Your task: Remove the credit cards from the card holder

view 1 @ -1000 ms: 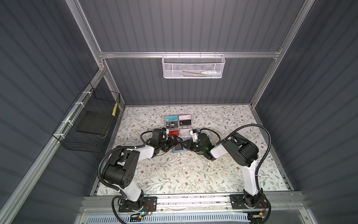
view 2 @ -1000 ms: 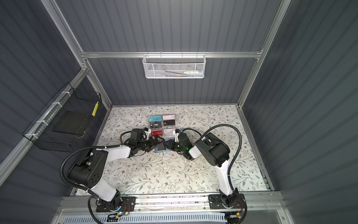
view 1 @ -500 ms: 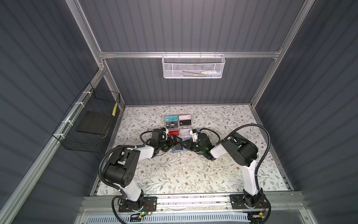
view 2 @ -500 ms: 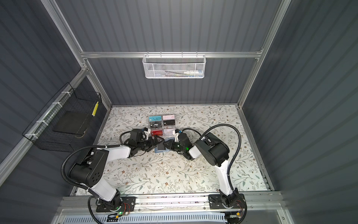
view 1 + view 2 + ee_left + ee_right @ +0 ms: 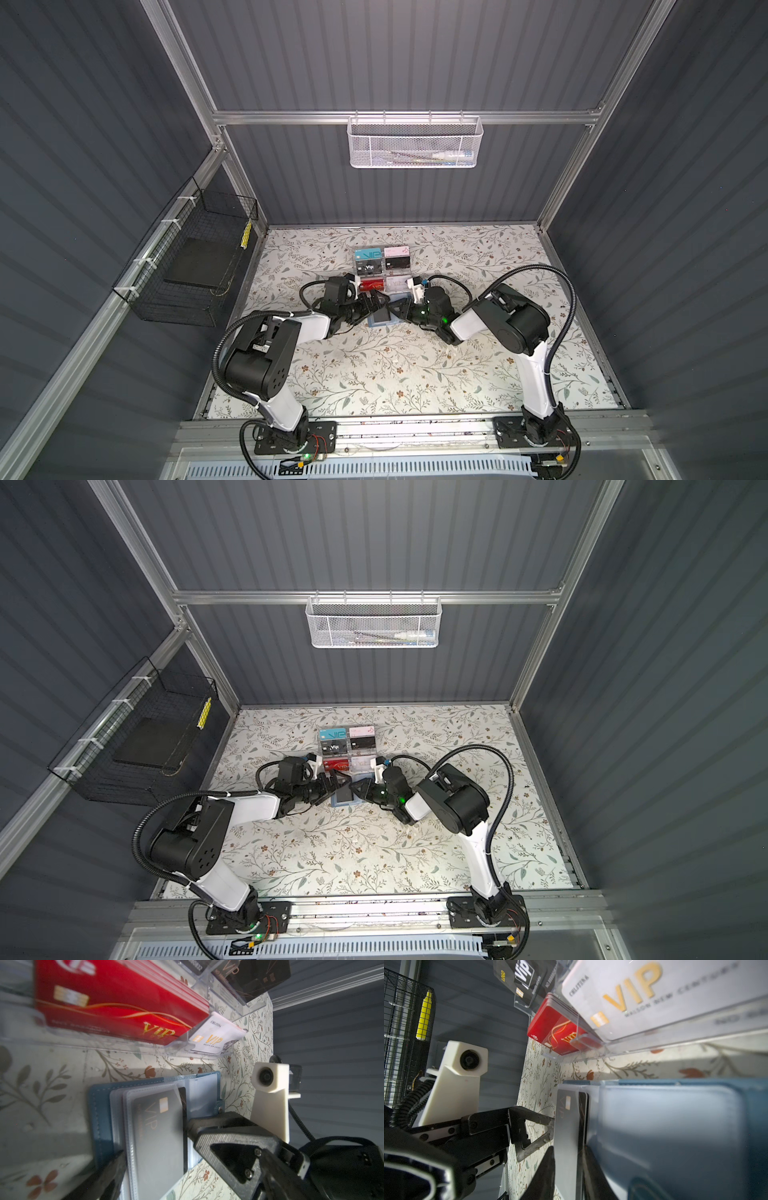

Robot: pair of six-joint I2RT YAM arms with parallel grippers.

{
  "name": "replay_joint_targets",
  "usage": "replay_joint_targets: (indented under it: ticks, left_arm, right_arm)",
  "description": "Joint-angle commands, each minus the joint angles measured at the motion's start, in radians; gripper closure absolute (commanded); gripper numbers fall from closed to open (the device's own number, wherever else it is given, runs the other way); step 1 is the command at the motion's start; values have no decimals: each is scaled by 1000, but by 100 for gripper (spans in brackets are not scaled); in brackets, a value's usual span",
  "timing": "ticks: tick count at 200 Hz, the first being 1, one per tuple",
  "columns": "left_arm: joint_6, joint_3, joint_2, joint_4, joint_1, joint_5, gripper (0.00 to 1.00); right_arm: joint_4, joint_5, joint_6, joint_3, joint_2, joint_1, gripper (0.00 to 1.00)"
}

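The slate-blue card holder (image 5: 379,319) (image 5: 101,1118) lies open on the floral table between both grippers. Its clear sleeves hold black VIP credit cards (image 5: 158,1126) (image 5: 566,1126), whose edge sticks out towards my right gripper. In the right wrist view, my right gripper (image 5: 569,1176) (image 5: 395,311) is part open around the credit cards and their sleeve, one finger on each side. My left gripper (image 5: 372,305) stands wide open at the holder's opposite side. One of its fingertips (image 5: 110,1176) lies over the blue cover's edge; its other finger is at the lower right of the left wrist view.
A clear acrylic tiered rack (image 5: 382,270) of red, white, black and teal cards stands just behind the holder. A white mesh basket (image 5: 413,143) hangs on the back wall. A black wire basket (image 5: 195,266) hangs on the left wall.
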Motion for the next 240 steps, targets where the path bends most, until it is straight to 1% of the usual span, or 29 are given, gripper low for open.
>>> replay_joint_targets:
  ticks: [1, 105, 161, 207, 240]
  left_arm:
    - [-5, -29, 43, -23, -7, 19, 0]
    - [-12, -42, 53, 1, -7, 22, 0]
    - [-17, -47, 58, 10, -7, 23, 0]
    - [-22, -47, 62, 17, -7, 24, 0]
    - [-22, -47, 65, 22, -7, 26, 0]
  right_arm:
    - [5, -39, -8, -6, 17, 20, 74]
    - [9, -68, -49, 9, 27, 46, 76]
    - [32, -88, -63, -9, 23, 52, 77]
    - [-39, -84, -117, -5, 5, 63, 77]
    - [-51, -101, -133, 6, 10, 69, 78]
